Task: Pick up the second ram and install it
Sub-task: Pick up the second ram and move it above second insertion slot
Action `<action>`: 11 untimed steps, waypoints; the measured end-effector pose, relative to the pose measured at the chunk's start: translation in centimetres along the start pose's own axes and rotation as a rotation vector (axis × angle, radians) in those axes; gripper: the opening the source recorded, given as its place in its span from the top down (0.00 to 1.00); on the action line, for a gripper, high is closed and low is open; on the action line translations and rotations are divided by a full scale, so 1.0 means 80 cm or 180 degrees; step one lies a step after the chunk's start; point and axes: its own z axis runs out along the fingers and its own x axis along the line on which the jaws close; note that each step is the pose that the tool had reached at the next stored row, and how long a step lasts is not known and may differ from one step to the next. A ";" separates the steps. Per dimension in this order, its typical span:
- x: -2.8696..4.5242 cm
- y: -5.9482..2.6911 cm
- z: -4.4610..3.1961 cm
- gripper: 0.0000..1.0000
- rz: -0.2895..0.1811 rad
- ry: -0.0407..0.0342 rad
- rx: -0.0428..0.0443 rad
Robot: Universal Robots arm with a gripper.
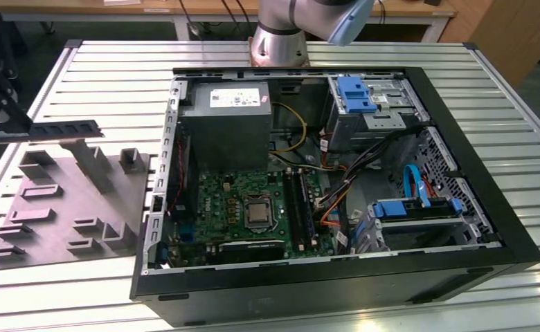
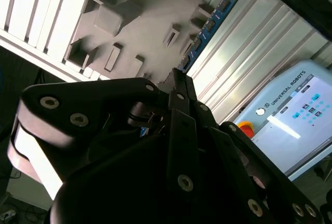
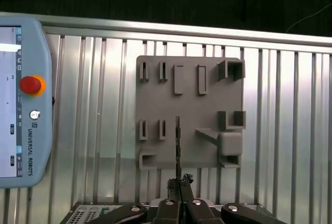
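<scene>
The second ram [image 1: 67,128] is a thin dark stick held level above the grey holder plate [image 1: 67,207], at the exterior view's left. My gripper [image 1: 23,131] is shut on the middle of it. In the second wrist view the ram [image 2: 210,24] is a blue board with black chips reaching out from the black fingertips [image 2: 179,86]. In the first wrist view the ram [image 3: 178,141] is seen edge-on over the plate [image 3: 189,105], held by the gripper [image 3: 179,186]. The open computer case [image 1: 491,228] lies to the right, with the green motherboard [image 1: 223,197] and its long black slots [image 1: 298,204].
The holder plate carries several raised blocks and pockets, with a tall post [image 1: 90,162] just below the ram. A teach pendant [image 3: 23,105] lies on the slatted metal table [image 1: 113,69]. The arm's base [image 1: 280,41] stands behind the case. Cables and blue drive brackets [image 1: 418,207] fill the case's right half.
</scene>
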 end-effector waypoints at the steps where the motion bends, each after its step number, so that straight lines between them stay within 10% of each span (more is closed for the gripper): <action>1: 0.0001 -0.004 -0.0002 0.89 0.0000 0.0000 0.0000; 11: 0.0011 -0.035 0.0000 0.89 0.0000 0.0000 0.0000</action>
